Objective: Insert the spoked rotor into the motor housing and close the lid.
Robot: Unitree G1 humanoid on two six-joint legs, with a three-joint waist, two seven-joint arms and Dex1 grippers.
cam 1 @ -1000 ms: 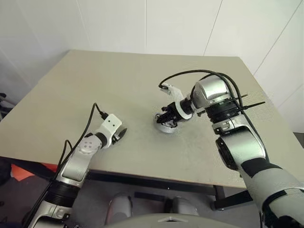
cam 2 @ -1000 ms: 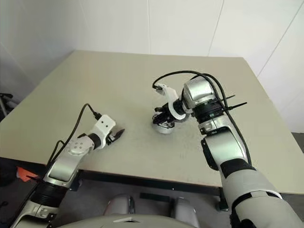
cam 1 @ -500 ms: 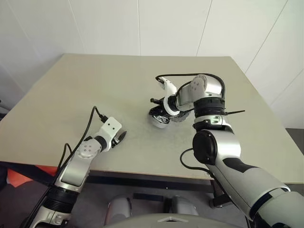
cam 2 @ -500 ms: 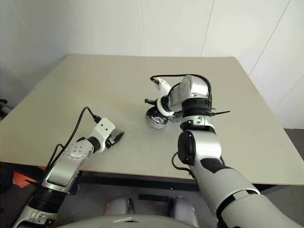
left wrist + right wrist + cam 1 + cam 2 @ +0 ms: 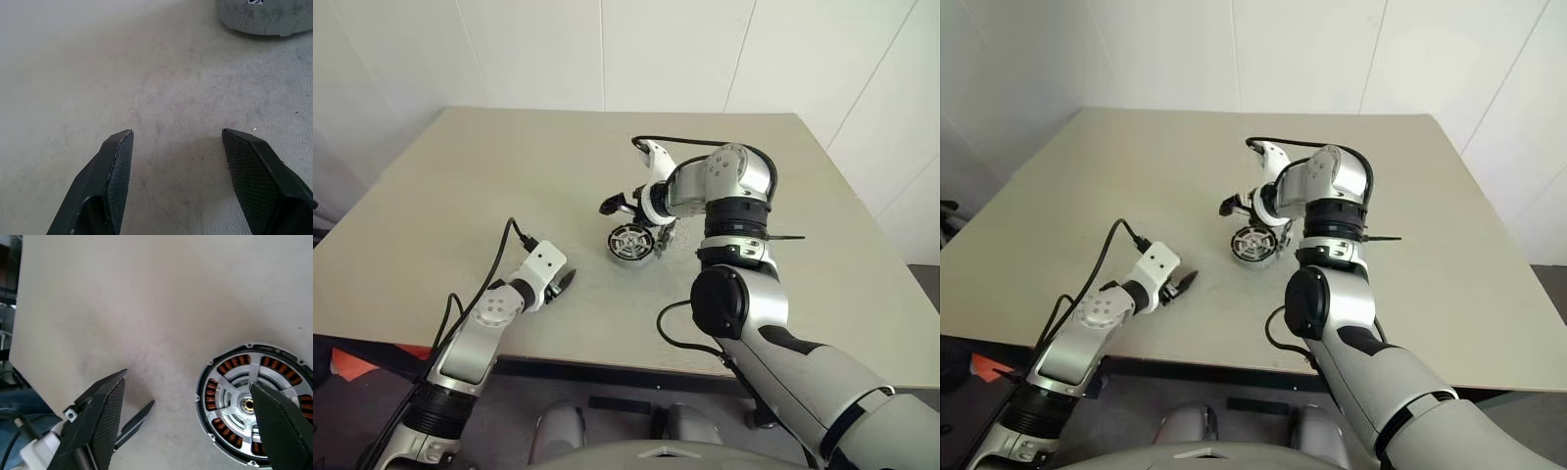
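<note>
Now right gripper point(image 5: 186, 431) wide, holding nothing, just above motor housing point(image 5: 631, 242) mid-table with spoked rotor point(image 5: 244, 404) seated over copper windings. Left gripper point(image 5: 176, 147) spread, empty, near front edge. Risk: finger clipping rotor, knocking it askew; lid unclear. Plain beige table point(image 5: 489, 176), scuffed; white walls behind.

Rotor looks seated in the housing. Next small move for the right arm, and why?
Probably shift the right end effector to the lid, which seems to lie open beside the motor housing, and start tipping it over. The spoked rotor already sits over the copper windings, and the end effector's jaws stand open, holding nothing, above it.
</note>
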